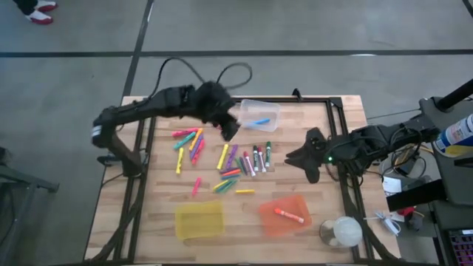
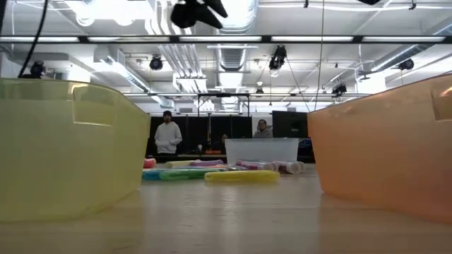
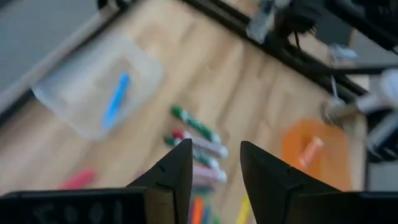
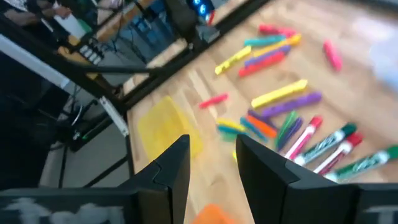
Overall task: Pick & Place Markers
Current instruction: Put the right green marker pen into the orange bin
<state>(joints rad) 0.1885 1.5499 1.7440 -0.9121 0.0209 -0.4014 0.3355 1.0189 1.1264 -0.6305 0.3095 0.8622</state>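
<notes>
Several markers (image 1: pixel 229 159) lie loose on the wooden table's middle, in neon, slim coloured and white-barrelled kinds (image 4: pixel 280 106). One blue marker (image 3: pixel 116 99) lies in the clear bin (image 1: pixel 260 114) at the far edge. An orange marker (image 1: pixel 288 215) lies in the orange bin (image 1: pixel 284 214). The yellow bin (image 1: pixel 199 219) stands near the front edge. My left gripper (image 3: pixel 214 146) hangs open above the table, beside the clear bin's left side (image 1: pixel 230 131), with nothing between its fingers. My right gripper (image 4: pixel 211 140) is open and empty, raised right of the markers (image 1: pixel 304 157).
A round clear container (image 1: pixel 341 233) stands at the near right corner. The black frame (image 1: pixel 340 140) runs along the table's edges. In the low view the yellow bin (image 2: pixel 63 148) and the orange bin (image 2: pixel 388 148) fill the sides, and people (image 2: pixel 168 135) stand in the room beyond.
</notes>
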